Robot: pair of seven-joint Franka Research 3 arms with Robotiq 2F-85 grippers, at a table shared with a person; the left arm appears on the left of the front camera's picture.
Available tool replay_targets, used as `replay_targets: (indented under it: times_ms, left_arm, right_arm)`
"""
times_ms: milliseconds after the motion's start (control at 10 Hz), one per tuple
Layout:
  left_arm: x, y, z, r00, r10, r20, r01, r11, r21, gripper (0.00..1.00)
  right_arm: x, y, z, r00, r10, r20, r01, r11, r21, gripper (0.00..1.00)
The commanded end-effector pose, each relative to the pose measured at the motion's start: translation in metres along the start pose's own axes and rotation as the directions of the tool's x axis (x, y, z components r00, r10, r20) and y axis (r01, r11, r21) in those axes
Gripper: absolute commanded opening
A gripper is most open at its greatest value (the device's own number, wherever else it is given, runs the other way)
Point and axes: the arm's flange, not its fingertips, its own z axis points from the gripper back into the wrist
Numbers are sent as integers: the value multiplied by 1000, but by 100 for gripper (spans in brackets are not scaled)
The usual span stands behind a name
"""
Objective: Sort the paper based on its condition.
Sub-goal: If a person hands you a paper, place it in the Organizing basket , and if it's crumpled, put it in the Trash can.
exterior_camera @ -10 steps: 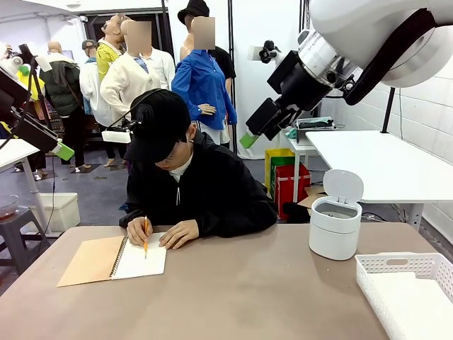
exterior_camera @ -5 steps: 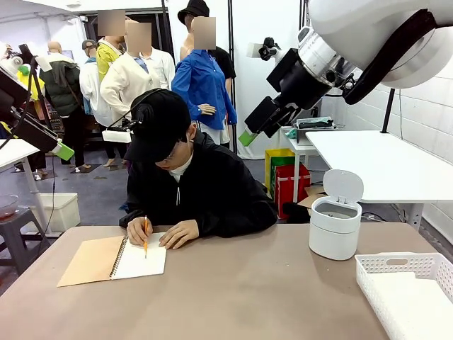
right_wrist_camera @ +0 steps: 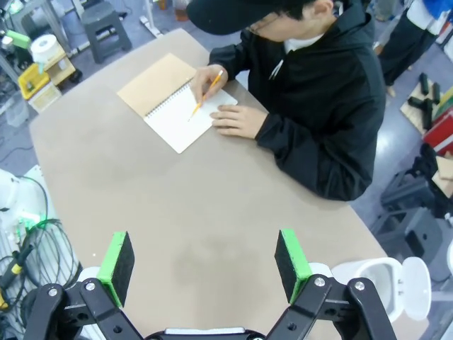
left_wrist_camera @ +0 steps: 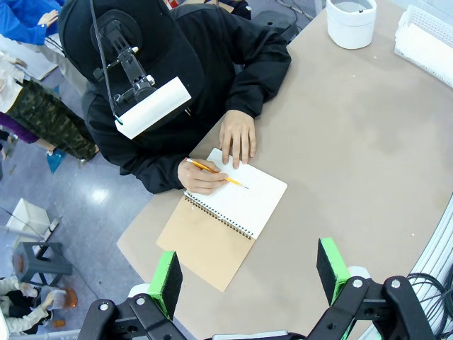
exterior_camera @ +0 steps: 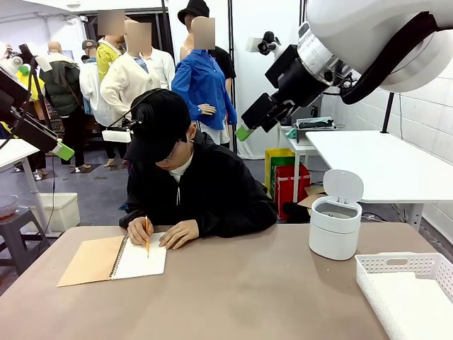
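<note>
My right gripper [exterior_camera: 244, 131] has drifted slightly left, high above the table, jaws wide and empty; my left gripper [left_wrist_camera: 248, 273] hangs wide too. The paper [exterior_camera: 141, 258] stays bound in the notebook under the person's pencil [exterior_camera: 146, 234], so sorting waits.

We are seeing a matt tan table [right_wrist_camera: 163, 212] spreading smooth beyond the right gripper's fingers [right_wrist_camera: 290, 258], whose green pads are looking rubbery. Farther out, a spiral notebook [right_wrist_camera: 173, 103] is showing a kraft cardboard cover and plain white paper. A glossy white plastic bin [exterior_camera: 334, 225] and a perforated plastic basket [exterior_camera: 396, 265] are catching light.
</note>
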Motion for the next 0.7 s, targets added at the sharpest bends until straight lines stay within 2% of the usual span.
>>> replay_targets:
  times_ms: [0, 400, 500, 600]
  left_arm:
    - [0, 0, 0, 1000, 0, 1, 0, 1000, -1, 100]
    - [0, 0, 0, 1000, 0, 1, 0, 1000, -1, 100]
    - [0, 0, 0, 1000, 0, 1, 0, 1000, -1, 100]
    - [0, 0, 0, 1000, 0, 1, 0, 1000, -1, 100]
  right_arm:
    - [-6, 2, -3, 998, 9, 61, -10, 1000, 24, 100]
    - [-4, -1, -2, 997, 17, 77, -22, 997, 67, 100]
    - [4, 5, 1, 999, -5, 33, 4, 1000, 18, 100]
    - [4, 5, 1, 999, -5, 33, 4, 1000, 18, 100]
